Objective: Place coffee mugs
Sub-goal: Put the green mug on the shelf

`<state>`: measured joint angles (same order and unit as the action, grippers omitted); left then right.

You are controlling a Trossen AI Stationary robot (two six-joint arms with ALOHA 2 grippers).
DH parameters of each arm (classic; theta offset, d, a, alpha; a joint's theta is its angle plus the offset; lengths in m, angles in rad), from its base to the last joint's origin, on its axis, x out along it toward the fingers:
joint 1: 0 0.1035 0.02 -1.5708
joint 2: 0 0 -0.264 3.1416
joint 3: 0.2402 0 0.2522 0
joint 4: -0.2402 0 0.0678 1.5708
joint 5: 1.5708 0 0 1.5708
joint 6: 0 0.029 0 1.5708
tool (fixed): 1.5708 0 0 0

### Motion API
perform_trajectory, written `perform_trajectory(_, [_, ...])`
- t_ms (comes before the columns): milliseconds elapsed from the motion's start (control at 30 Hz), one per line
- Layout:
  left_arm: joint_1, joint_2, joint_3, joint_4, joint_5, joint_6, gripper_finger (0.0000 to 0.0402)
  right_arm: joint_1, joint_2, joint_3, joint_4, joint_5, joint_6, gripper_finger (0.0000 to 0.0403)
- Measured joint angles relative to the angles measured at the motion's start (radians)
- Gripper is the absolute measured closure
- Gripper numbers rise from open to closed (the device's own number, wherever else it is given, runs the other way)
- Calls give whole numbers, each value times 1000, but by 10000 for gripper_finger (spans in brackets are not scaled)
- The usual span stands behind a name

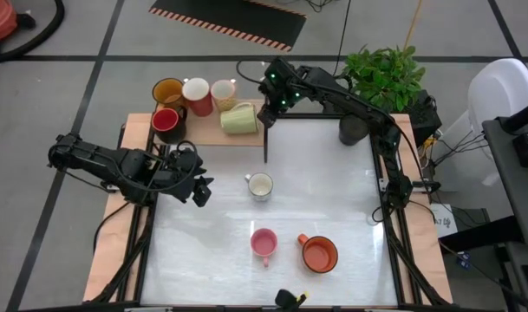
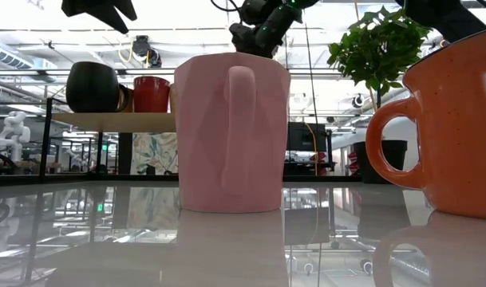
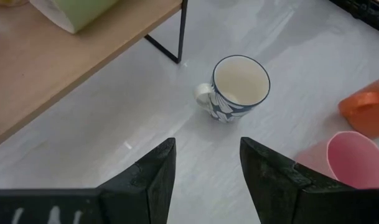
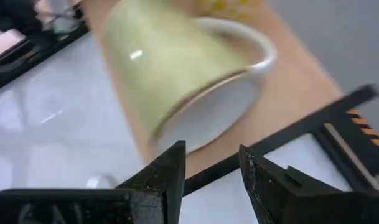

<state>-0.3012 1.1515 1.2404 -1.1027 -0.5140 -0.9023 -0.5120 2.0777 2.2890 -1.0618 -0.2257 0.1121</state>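
Three mugs already stand upright and well apart on the white worktop (image 1: 333, 199) — a white patterned mug (image 1: 260, 186) near the middle, a pink mug (image 1: 264, 243) and an orange mug (image 1: 319, 253) nearer the front edge — which suggests they have been laid out in open space where each is easy to reach. The rest wait on the wooden shelf (image 1: 203, 132) along the far-left edge: an amber mug (image 1: 167, 91), a red-sided mug (image 1: 197, 96), a cream mug (image 1: 223, 94), a black mug with a red inside (image 1: 166, 122), and a pale green mug (image 1: 238, 119) lying on its side with its mouth toward the worktop. The right gripper (image 4: 211, 165) hovers just beside that tipped mug, fingers parted and holding nothing, probably lining up on its rim. The left gripper (image 3: 206, 165) hangs over the left of the worktop, fingers parted and empty, pointed at the patterned mug. In the low view the pink and orange mugs block most of the scene — the black mug (image 2: 92, 86) shows on the shelf, and an eighth mug cannot be made out
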Motion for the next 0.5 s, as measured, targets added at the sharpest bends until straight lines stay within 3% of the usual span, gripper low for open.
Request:
perform_trajectory(200, [0,0,0,0,0,0,220,18,-5,0,11,-171,-28,273])
perform_trajectory(500, [0,0,0,0,15,17,220,29,-7,-86,118,-194,-72,273])
